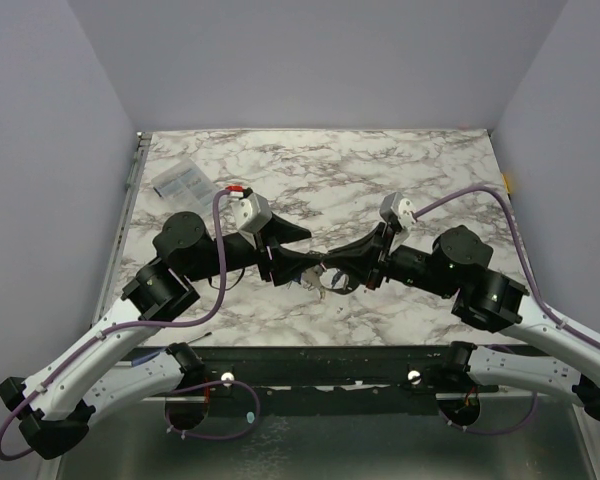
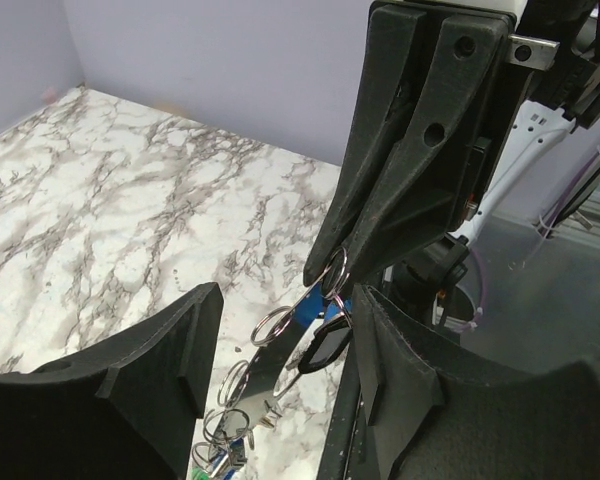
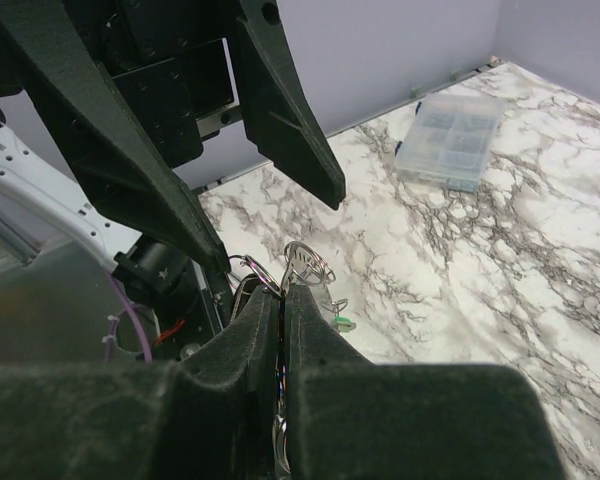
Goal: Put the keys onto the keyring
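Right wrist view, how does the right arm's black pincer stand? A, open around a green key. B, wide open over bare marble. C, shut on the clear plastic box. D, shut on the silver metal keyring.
D: the right pincer has its fingers pressed together with the silver metal keyring poking up from between them, while the clear plastic box lies well apart from it.

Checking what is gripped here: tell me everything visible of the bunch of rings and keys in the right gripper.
The bunch is several thin silvery split rings linked in a chain, with a black fob, a plain metal key blade and small green and blue key heads at its lower end. It hangs slanted from the shut right gripper, which pinches the top ring, between the open left gripper's fingers; contact with those is unclear.
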`<state>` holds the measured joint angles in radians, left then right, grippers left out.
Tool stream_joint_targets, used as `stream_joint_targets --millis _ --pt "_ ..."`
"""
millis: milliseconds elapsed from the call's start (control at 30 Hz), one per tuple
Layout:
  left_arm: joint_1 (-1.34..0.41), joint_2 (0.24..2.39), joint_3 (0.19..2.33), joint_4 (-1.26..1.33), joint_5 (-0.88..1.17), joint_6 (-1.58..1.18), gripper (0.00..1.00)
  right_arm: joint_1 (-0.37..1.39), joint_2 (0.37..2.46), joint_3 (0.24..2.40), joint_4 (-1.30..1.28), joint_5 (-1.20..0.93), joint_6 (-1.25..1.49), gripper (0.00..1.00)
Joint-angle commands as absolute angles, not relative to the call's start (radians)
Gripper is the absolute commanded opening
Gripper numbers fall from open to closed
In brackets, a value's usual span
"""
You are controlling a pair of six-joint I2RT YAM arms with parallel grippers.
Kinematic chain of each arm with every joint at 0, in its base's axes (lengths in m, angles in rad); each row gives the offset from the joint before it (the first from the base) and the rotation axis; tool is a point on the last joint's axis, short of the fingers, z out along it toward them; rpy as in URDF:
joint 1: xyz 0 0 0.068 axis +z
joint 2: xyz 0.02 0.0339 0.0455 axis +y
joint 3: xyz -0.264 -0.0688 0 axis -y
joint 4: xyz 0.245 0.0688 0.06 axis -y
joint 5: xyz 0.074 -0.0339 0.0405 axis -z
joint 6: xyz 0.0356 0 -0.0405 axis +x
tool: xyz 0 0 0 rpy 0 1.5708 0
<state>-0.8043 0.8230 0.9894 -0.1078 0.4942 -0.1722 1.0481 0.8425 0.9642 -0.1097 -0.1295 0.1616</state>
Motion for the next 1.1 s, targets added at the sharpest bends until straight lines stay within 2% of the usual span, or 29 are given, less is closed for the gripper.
stream_joint_targets --millis 0,300,467,600,900,1067 --pt "-0.800 0.815 0.975 -0.100 0.523 -0.184 0.60 1.055 0.830 1.010 -0.075 -0.180 0.168 0.01" --pt "-0.799 0.825 0.968 -0.097 0.527 -0.178 0.49 1.055 0.812 1.006 -0.060 -0.216 0.163 0.01" --pt "-0.800 0.822 0.961 -0.095 0.536 -0.184 0.28 1.055 0.796 0.997 -0.046 -0.215 0.168 0.01" --pt "-0.800 0.828 0.948 -0.082 0.551 -0.198 0.22 1.055 0.793 0.987 -0.027 -0.240 0.165 0.01" --pt "-0.800 0.816 0.929 -0.062 0.530 -0.210 0.22 1.055 0.789 0.980 -0.009 -0.263 0.161 0.01" --pt "-0.800 0.764 0.952 -0.068 0.498 -0.182 0.36 1.056 0.777 0.971 -0.031 -0.211 0.162 0.01"
